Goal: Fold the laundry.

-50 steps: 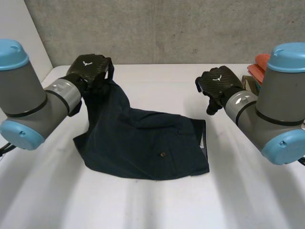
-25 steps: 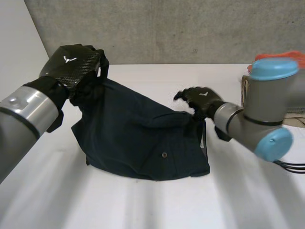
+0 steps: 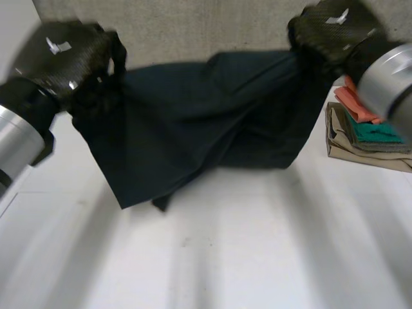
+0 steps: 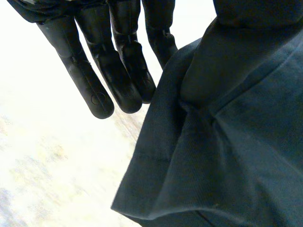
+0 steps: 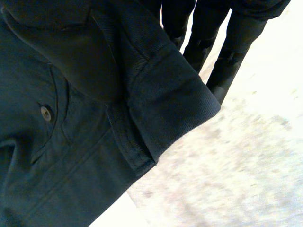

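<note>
Above tbl (image 3: 257,257) — both robot hands (image 3: 61,61) (image 3: 331,29) grip dk garment (image 3: 206,122)

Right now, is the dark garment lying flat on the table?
No, the left hand and the right hand hold the dark garment raised and spread between them, hanging over the white table.

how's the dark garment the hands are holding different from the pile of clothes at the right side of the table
The dark garment is held up, stretched between the left hand and right hand; the folded pile lies on the table. The garment is spread open, the pile folded. The garment is dark navy; the pile shows tan, green and orange. Both are cloth.
</note>
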Motion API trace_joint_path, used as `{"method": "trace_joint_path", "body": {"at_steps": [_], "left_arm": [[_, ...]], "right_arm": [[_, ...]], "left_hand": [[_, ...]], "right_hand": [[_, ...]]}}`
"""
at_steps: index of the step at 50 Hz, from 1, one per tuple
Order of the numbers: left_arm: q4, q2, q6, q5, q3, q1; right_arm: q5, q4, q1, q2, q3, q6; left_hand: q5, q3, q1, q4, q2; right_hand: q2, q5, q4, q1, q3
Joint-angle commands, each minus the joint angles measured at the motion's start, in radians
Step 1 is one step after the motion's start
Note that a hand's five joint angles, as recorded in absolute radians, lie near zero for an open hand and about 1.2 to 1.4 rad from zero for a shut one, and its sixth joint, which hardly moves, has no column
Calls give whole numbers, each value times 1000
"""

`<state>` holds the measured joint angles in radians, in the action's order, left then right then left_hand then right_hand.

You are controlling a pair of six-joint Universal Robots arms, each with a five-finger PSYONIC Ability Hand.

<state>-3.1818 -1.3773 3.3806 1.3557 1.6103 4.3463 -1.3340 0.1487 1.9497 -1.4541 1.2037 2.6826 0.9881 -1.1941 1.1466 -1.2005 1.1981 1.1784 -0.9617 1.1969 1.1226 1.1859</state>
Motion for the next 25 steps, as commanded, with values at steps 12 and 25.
{"method": "trace_joint_path", "body": {"at_steps": [12, 25], "left_arm": [[54, -116, 13, 48, 65, -5], [-246, -523, 85, 66, -364, -11]], "right_arm": [[1, 236, -8, 3, 45, -116], [-97, -133, 11, 334, -188, -43]], "left_hand": [[234, -202, 250, -196, 198], [234, -202, 250, -196, 198]], "right_hand": [[218, -260, 199, 274, 210], [218, -260, 199, 274, 210]]}}
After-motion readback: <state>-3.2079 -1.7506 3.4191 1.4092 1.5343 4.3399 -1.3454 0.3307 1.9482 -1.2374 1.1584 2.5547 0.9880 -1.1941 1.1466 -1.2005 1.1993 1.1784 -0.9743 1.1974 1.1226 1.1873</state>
